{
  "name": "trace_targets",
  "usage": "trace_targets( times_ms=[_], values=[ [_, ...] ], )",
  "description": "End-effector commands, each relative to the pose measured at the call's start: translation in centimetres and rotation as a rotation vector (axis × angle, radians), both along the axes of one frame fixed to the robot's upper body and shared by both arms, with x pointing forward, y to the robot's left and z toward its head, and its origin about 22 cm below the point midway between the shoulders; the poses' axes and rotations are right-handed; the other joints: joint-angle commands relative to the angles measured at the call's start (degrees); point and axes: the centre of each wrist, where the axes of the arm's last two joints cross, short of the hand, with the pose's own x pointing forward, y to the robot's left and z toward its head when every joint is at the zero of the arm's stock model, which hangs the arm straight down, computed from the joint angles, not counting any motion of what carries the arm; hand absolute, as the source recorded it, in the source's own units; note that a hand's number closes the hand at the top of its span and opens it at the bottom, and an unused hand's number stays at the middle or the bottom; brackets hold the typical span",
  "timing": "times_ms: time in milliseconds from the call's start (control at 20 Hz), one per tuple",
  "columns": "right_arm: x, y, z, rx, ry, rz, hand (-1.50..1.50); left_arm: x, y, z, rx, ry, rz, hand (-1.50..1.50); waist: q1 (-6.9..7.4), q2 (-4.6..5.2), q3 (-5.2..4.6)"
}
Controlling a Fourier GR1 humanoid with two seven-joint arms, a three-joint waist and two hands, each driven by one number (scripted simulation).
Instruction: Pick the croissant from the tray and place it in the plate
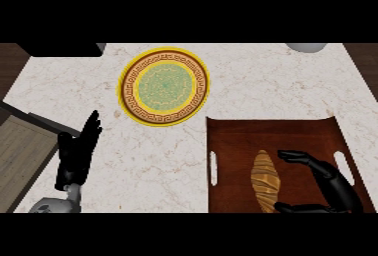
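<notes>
- Croissant (pixel 265 181): a long, golden-brown pastry with ridged bands lies lengthwise on the floor of the tray, a little left of the tray's middle, its far tip pointing away from the robot and its near end reaching toward the view's lower edge.
- Tray (pixel 236 135): dark reddish-brown wood, rectangular, with a raised rim and a slot handle on its left and right sides; it sits on the right half of the surface, near the robot.
- Right hand (pixel 331 186): black, over the tray just to the right of the croissant. Its fingers are spread and curved, with one set arching toward the croissant's far half and another reaching in toward its near end. They bracket the pastry's right side without closing round it; whether any fingertip touches it cannot be told.
- Left hand (pixel 77 155): black, resting open at the left of the view, fingers straight and pointing away from the robot, holding nothing, well apart from the tray.
- Plate (pixel 164 86): round, with a yellow rim, a brown patterned band and a pale green centre; it lies on the surface beyond the tray's far left corner, apart from it, with nothing on it.
- Surface (pixel 266 80): pale marble with faint veining.
</notes>
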Motion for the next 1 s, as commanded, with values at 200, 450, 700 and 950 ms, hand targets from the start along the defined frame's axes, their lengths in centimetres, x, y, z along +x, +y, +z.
trace_targets(
  times_ms=[200,450,700,950],
  values=[
    [1.3,-3.1,3.3,-0.478,-0.089,0.038,-1.50,-0.1,-0.1,0.0,0.008,0.012,0.008,0.00,0.05,-0.06,-0.14],
    [2.3,0.2,7.5,-0.678,-0.056,0.047,-1.50,1.0,-1.2,0.2,0.007,0.004,0.011,0.00,-0.18,-0.07,-0.20],
    [3.5,0.5,9.6,-0.887,0.100,0.169,-1.50,1.0,0.1,1.7,0.013,-0.003,-0.006,0.00,0.57,-0.02,-0.17],
    [2.9,2.4,8.7,-0.955,0.216,0.241,-1.50,0.5,-0.6,1.4,0.005,0.006,-0.004,0.00,0.24,-0.03,-0.11]
  ],
)
